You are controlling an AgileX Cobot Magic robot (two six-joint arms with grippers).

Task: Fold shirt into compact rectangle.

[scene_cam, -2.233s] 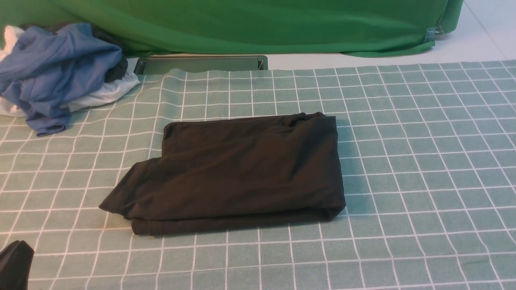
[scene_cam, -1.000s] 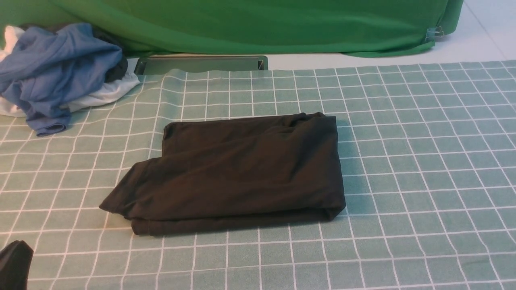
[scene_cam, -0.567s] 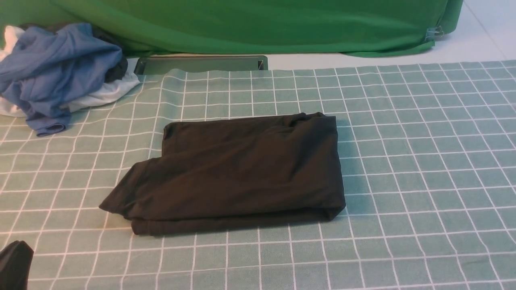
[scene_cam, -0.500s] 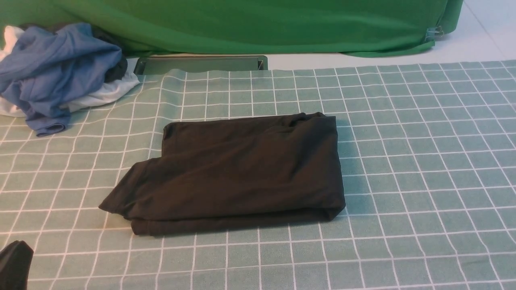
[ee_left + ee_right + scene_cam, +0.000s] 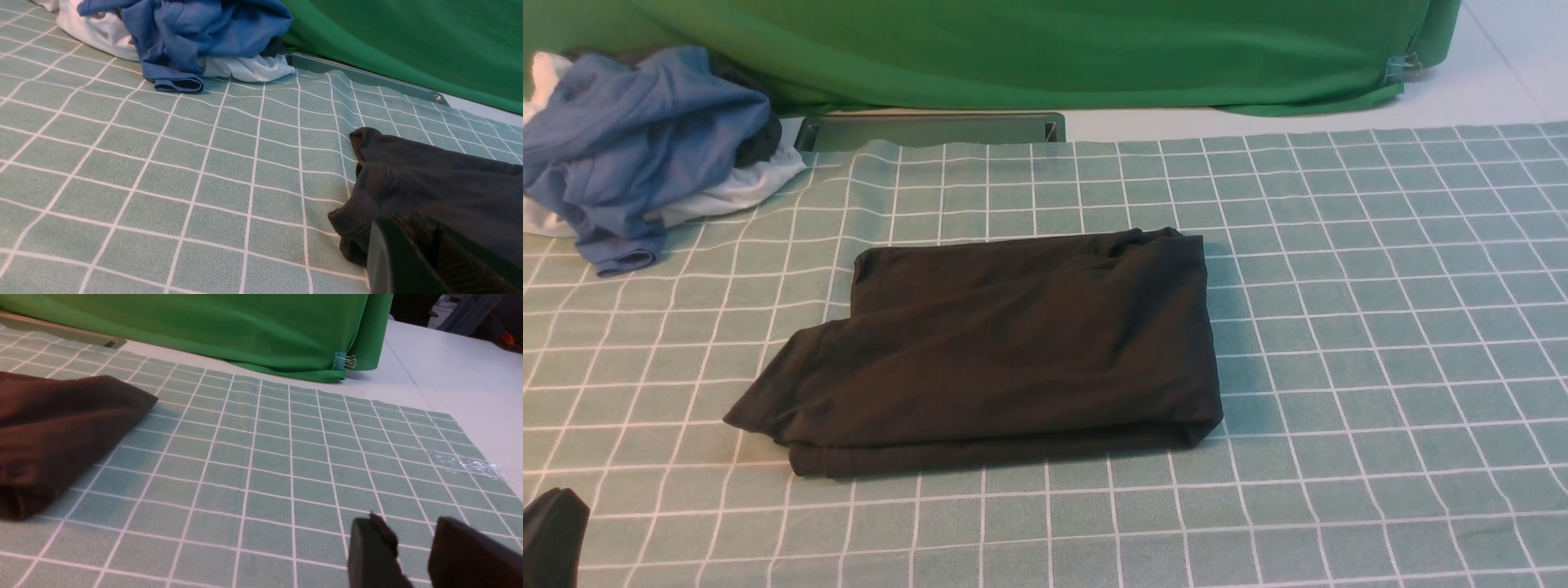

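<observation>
The black shirt [image 5: 996,351] lies folded into a rough rectangle in the middle of the checked cloth, with a sleeve corner [image 5: 359,212] sticking out on its left side. Its logo and neck label are hidden. Only a dark tip of my left gripper [image 5: 554,527] shows in the front view, at the bottom left corner, apart from the shirt. In the left wrist view the left gripper [image 5: 412,230] stands shut just short of the sleeve corner, holding nothing. My right gripper [image 5: 408,528] is open over bare cloth, well to the right of the shirt [image 5: 61,428].
A heap with a blue garment [image 5: 629,139] and a white garment [image 5: 731,188] lies at the back left. A green drape [image 5: 1045,49] hangs behind the table, with a metal rail [image 5: 931,129] below it. The checked cloth [image 5: 1380,327] ends at bare white table [image 5: 449,363] on the right.
</observation>
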